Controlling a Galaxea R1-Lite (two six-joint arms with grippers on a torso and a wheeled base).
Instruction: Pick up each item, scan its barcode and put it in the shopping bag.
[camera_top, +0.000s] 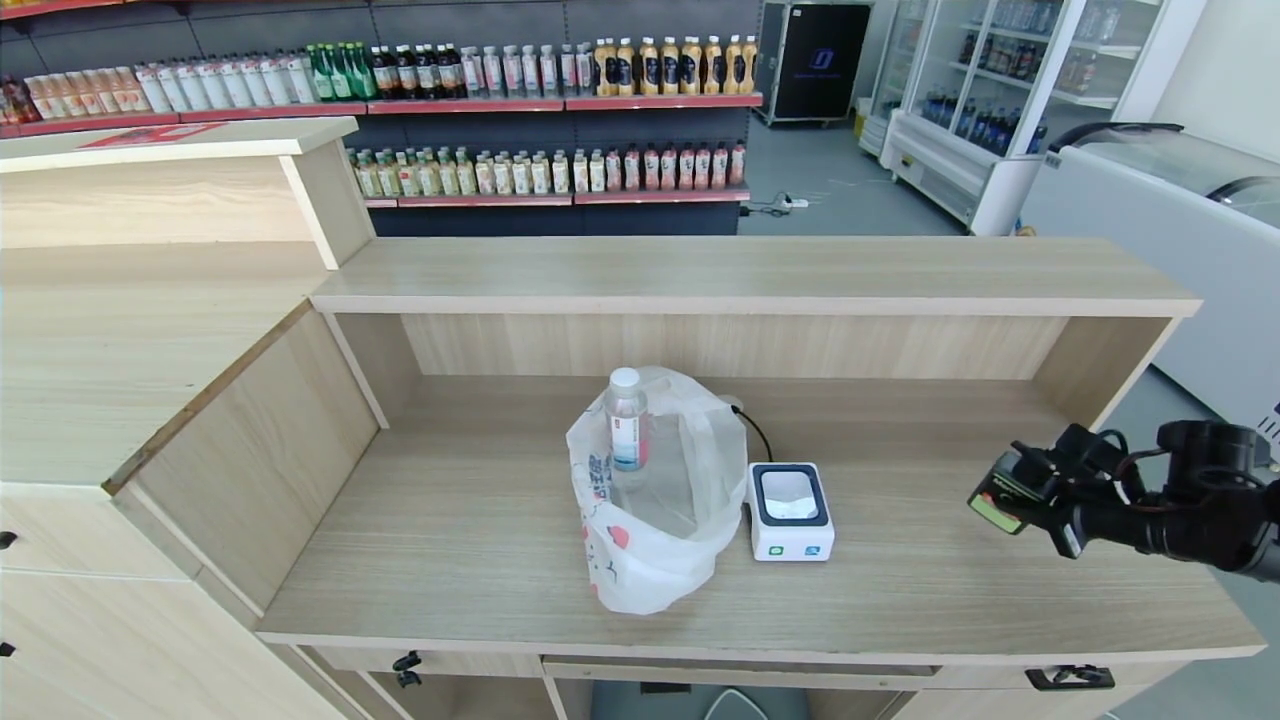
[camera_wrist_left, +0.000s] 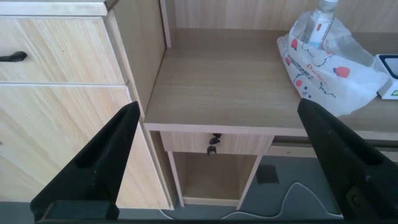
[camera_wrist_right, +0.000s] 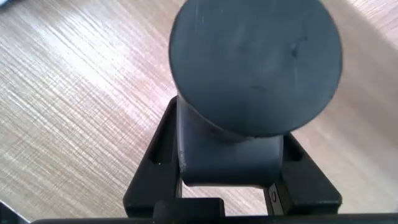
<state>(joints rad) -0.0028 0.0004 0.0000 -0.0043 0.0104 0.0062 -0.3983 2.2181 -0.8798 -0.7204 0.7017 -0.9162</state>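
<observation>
On the bench (camera_top: 950, 590), near the middle: a thin white shopping bag (camera_top: 640, 540) with a clear water bottle (camera_top: 627, 420) standing up inside it. Just beside the bag, on the right arm's side, a small white barcode scanner (camera_top: 790, 510).

Bottle seemingly packed already. Probably a bit heavy with water, hard and smooth, so maybe slippery. Best to hold around the middle, below the white cap. Bag soft and floppy, easy to pull over.

Left gripper (camera_wrist_left: 217, 106) out in front of the bench's left corner, fingers (camera_wrist_left: 106, 155) wide apart, holding nothing. Right gripper (camera_top: 1003, 492) well past the scanner, over the bench's right end. Gripping a black object.
</observation>
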